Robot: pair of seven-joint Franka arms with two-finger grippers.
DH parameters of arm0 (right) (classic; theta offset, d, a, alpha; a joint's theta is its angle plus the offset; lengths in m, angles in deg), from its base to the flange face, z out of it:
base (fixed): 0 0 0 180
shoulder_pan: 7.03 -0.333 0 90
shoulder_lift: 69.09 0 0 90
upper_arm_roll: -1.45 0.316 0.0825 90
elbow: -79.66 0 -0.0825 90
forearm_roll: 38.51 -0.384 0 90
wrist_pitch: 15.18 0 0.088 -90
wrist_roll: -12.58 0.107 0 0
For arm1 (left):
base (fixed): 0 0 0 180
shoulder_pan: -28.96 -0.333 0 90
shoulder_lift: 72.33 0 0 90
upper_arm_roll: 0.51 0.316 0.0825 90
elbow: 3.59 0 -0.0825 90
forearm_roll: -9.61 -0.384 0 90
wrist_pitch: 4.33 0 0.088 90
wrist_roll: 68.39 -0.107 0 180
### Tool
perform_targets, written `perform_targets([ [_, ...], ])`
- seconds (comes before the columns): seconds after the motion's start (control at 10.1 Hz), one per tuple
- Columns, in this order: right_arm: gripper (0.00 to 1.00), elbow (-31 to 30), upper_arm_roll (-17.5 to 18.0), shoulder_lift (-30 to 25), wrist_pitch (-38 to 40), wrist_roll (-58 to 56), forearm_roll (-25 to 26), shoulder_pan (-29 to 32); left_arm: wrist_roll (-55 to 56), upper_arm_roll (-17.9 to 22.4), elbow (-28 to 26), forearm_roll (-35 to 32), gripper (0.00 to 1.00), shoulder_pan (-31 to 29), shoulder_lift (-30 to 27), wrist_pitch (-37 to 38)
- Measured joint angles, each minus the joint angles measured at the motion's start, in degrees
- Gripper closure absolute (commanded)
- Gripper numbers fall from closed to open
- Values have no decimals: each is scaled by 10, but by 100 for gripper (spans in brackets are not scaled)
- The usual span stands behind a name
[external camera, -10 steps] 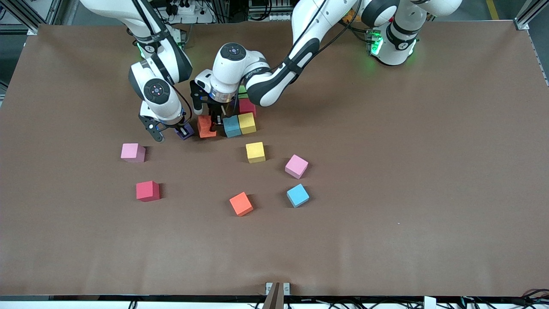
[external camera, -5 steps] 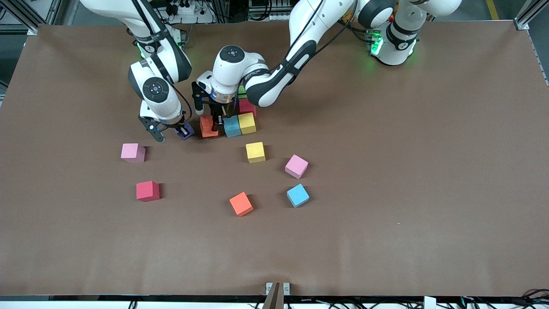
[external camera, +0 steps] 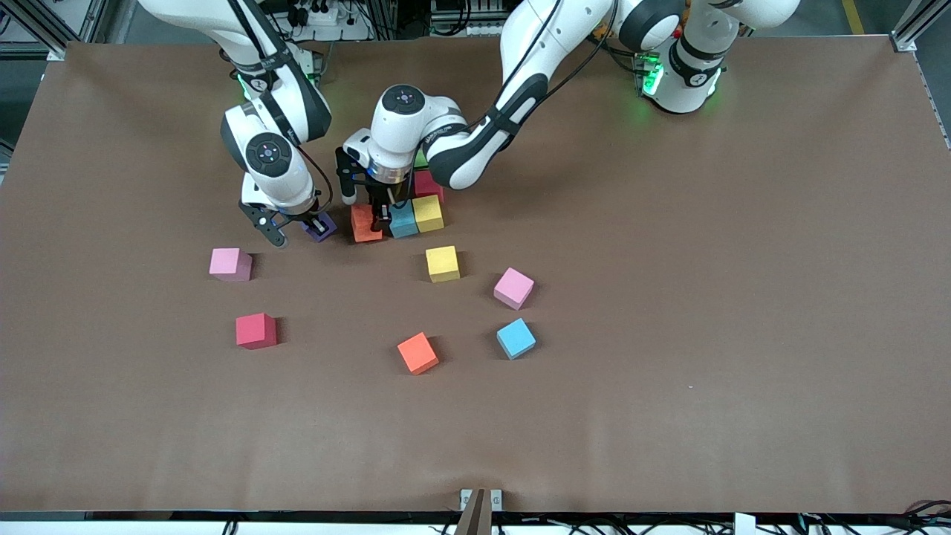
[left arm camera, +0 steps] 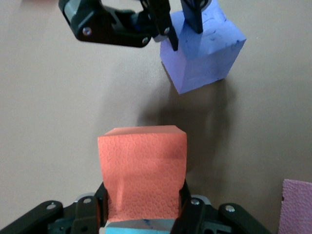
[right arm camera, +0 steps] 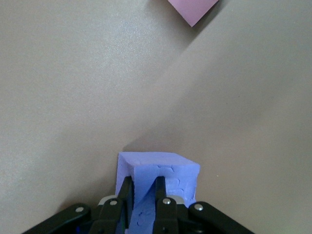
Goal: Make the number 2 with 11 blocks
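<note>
My left gripper (external camera: 369,217) is shut on an orange block (external camera: 365,225), held above the table and close to a light blue block (external camera: 403,221). That one lines up with a yellow block (external camera: 429,213); a red block (external camera: 427,183) and a partly hidden green block (external camera: 420,158) stand farther from the camera. The left wrist view shows the orange block (left arm camera: 141,165) squeezed between my left gripper's (left arm camera: 142,197) fingers. My right gripper (external camera: 320,224) is shut on a purple block (external camera: 324,229) beside the orange one, toward the right arm's end. In the right wrist view my right gripper (right arm camera: 142,195) pinches an edge of the purple block (right arm camera: 175,175).
Loose blocks lie nearer the camera: yellow (external camera: 443,263), pink (external camera: 513,287), light blue (external camera: 515,338), orange (external camera: 417,353), red (external camera: 256,331) and another pink (external camera: 230,264). The two grippers work close together.
My left gripper has lowered the orange block close to the light blue block. My right gripper has tightened on the purple block and barely shifted.
</note>
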Motion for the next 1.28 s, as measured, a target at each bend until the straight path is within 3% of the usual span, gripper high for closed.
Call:
perform_targets([
  [0.69, 100, 36, -6, -9, 84, -32, 0, 4, 0, 7, 0, 11, 92, 13, 5, 0],
  [0.89, 100, 47, -6, -9, 91, -34, 0, 4, -2, 27, 0, 21, 92, 14, 7, 0],
  [1.28, 100, 60, -8, -9, 91, -53, 1, 5, -2, 29, 1, 22, 92, 17, 10, 0],
])
